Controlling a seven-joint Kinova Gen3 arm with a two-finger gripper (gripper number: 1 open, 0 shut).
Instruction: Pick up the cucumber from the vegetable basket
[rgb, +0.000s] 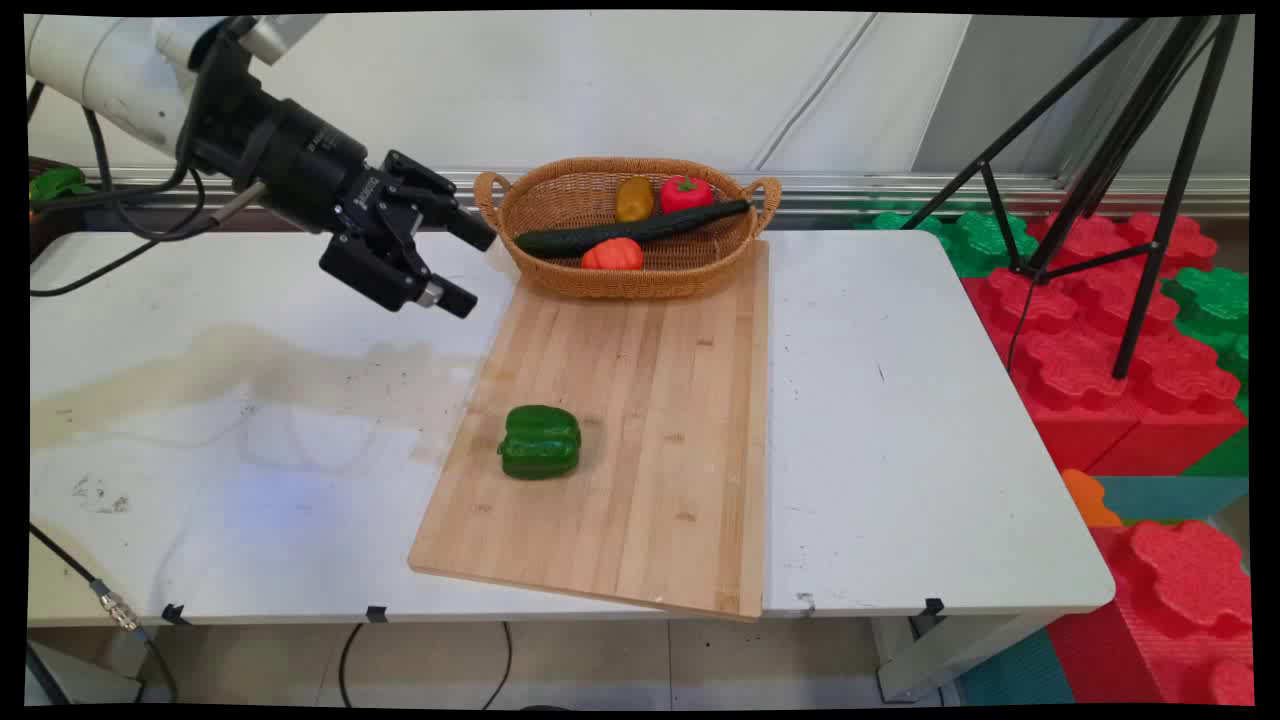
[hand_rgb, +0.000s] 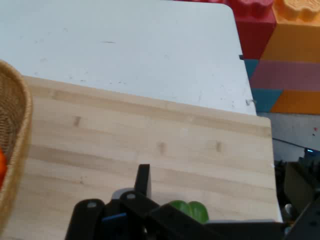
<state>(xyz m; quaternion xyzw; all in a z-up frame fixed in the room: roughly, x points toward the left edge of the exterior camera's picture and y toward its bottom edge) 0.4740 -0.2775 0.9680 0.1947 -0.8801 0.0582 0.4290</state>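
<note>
The claw is held in the air above the counter's left rear part, just left of the wicker basket, and nothing is gripped in it. In the main view its two fingers are seen spread apart, one above the other, with clear space between them.

The thing lying nearest below it is a green bell pepper, which rests on its side on the left half of a bamboo cutting board, well apart from the claw. In the hand view only a sliver of the bell pepper is seen behind the linkage.

The pepper looks like a glossy plastic or foam model, so it is judged to be light, fairly stiff and somewhat slippery. Its lobed flanks would be best taken across the narrower width, with the fingers seated in the grooves.

The board is flat and smooth and overhangs the counter's near edge slightly. The basket stands on the board's far end and holds a cucumber, a tomato, a red pepper and a yellowish vegetable.

The white counter is stained on its left part. Beside it, on the right, red and green foam blocks and a black tripod are seen.
</note>
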